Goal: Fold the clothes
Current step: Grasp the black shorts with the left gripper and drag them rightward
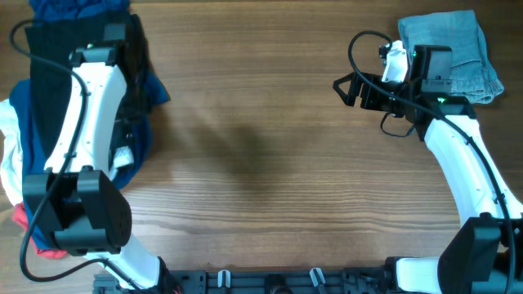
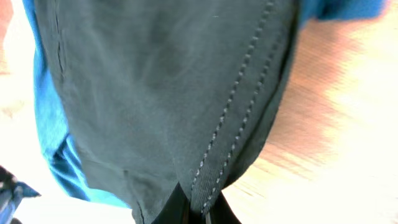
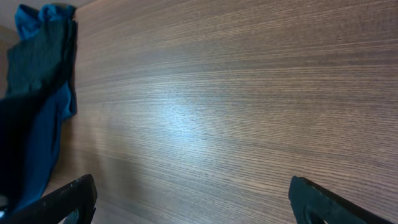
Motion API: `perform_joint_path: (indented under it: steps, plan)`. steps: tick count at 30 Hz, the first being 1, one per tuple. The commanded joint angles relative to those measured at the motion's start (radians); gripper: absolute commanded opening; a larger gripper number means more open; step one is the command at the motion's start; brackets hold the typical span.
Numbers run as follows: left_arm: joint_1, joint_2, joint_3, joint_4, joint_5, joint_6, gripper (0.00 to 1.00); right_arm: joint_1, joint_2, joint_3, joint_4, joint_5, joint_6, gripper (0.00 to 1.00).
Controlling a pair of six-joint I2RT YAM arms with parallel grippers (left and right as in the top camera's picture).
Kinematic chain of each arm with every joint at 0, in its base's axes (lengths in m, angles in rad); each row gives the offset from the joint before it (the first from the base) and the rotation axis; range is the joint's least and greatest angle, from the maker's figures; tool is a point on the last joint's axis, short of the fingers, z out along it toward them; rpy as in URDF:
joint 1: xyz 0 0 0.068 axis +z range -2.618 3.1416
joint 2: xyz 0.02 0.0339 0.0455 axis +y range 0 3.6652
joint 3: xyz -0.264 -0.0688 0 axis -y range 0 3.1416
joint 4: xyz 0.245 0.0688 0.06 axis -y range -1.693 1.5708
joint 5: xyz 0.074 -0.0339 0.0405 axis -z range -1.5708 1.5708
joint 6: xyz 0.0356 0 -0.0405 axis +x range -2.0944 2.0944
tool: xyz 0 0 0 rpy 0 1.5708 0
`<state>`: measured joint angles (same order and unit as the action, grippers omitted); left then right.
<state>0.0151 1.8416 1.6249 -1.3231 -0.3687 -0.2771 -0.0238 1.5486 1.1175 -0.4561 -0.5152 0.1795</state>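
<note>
As left end effector (image 2: 194,210) pinches black garment (image 2: 161,93) edge, table (image 1: 270,122) spreads rightward

This looks like a robotics lab bench. A brown wood-grain tabletop (image 1: 261,147) appears in every view, and no room shows beyond it. A white-and-black jointed left arm (image 1: 78,106) and a matching right arm (image 1: 453,151) rise from a black mounting rail (image 1: 270,282) along the bottom edge of the overhead frame. A black cable (image 1: 351,51) loops beside the right arm. At upper left a black stitched garment (image 1: 140,61) is heaped with a blue garment (image 1: 151,91), a white garment (image 1: 10,163) and a red garment (image 1: 20,216). A folded pale denim piece (image 1: 458,41) lies at upper right.
</note>
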Motion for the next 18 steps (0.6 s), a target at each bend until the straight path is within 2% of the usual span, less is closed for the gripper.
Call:
perform_joint_path:
  steps: [1, 6, 10, 14, 18]
  plan:
    - [-0.065, -0.003, 0.038, -0.005, 0.02, -0.015, 0.04, 0.003, 0.012, 0.02, -0.009, 0.01, 0.006, 1.0]
    - [-0.211, -0.003, 0.038, 0.083, 0.115, -0.016, 0.04, 0.003, 0.006, 0.026, -0.008, 0.01, 0.007, 0.95]
    - [-0.383, -0.003, 0.038, 0.295, 0.209, -0.016, 0.04, -0.016, -0.065, 0.041, -0.043, -0.006, 0.008, 0.94]
    - [-0.539, -0.003, 0.038, 0.545, 0.261, -0.023, 0.04, -0.095, -0.251, 0.067, -0.124, -0.005, 0.008, 0.94]
    - [-0.632, 0.016, 0.038, 0.677, 0.26, -0.023, 0.04, -0.182, -0.432, 0.067, -0.152, 0.003, 0.034, 0.95]
